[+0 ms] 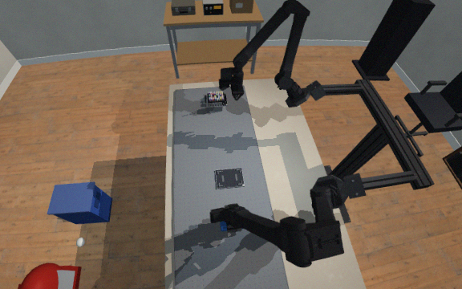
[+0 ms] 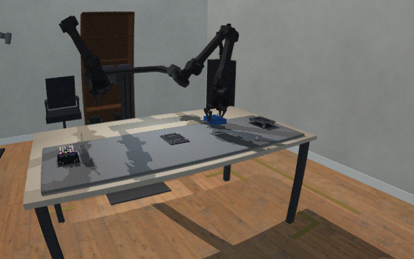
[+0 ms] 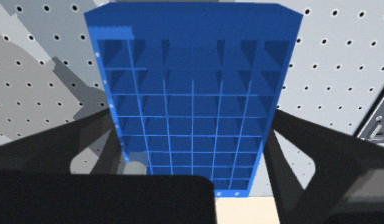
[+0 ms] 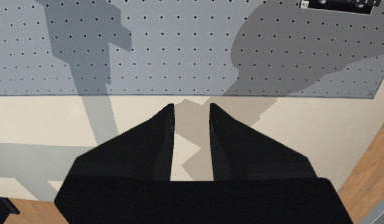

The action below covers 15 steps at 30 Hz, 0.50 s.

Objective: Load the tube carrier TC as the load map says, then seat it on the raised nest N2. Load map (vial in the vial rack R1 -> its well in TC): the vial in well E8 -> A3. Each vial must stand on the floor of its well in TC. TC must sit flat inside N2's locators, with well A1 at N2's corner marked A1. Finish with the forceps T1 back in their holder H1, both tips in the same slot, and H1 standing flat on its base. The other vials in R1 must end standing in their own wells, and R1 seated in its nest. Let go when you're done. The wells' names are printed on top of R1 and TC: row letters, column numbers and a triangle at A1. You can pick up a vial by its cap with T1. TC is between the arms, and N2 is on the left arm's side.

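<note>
My left gripper is shut on the blue tube carrier TC, one finger along each long side, and appears to hold it level above the mat. A pale-capped vial stands in TC near one corner, partly hidden by the gripper body. The raised nest N2 stands beyond TC at the right in the exterior view. The rack R1 holds several vials with coloured caps. My right gripper is partly open and empty, high behind R1. A thin upright thing, likely forceps T1, shows beside R1; its holder is unclear.
A flat dark nest lies bare at the middle of the mat, and its edge shows at the right of the left wrist view. The left arm hides part of the mat around TC in the top view. The pale table edge borders the mat.
</note>
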### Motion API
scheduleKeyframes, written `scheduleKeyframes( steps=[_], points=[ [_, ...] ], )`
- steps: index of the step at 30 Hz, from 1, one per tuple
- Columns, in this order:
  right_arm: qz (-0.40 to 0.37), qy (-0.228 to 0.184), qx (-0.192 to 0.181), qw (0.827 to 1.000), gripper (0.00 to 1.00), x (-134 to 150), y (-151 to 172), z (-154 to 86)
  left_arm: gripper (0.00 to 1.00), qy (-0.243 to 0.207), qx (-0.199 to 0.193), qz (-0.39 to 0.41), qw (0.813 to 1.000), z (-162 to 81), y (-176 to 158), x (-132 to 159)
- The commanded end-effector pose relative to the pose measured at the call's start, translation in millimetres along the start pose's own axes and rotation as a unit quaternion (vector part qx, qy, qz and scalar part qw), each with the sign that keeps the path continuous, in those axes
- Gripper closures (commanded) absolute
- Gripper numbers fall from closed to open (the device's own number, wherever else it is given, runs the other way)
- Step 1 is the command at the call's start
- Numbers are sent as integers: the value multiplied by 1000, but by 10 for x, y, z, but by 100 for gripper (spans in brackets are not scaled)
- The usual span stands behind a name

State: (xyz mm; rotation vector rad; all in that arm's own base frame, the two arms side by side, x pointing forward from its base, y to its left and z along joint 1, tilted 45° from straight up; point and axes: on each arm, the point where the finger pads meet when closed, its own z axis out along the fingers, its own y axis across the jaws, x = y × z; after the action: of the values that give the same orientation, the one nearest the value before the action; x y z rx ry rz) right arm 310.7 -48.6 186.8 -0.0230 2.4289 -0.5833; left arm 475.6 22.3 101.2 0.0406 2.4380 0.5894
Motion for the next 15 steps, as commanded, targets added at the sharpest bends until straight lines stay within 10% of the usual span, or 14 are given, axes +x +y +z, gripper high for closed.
scheduleKeyframes(
  steps=[1,15],
  points=[
    [9,-9,1,1000,76,-101,-32,-58,100,-3,-4,4,1000,-81,151,-6],
    [9,-9,1,1000,76,-101,-32,-58,100,-3,-4,4,1000,-84,349,-13]
  ],
)
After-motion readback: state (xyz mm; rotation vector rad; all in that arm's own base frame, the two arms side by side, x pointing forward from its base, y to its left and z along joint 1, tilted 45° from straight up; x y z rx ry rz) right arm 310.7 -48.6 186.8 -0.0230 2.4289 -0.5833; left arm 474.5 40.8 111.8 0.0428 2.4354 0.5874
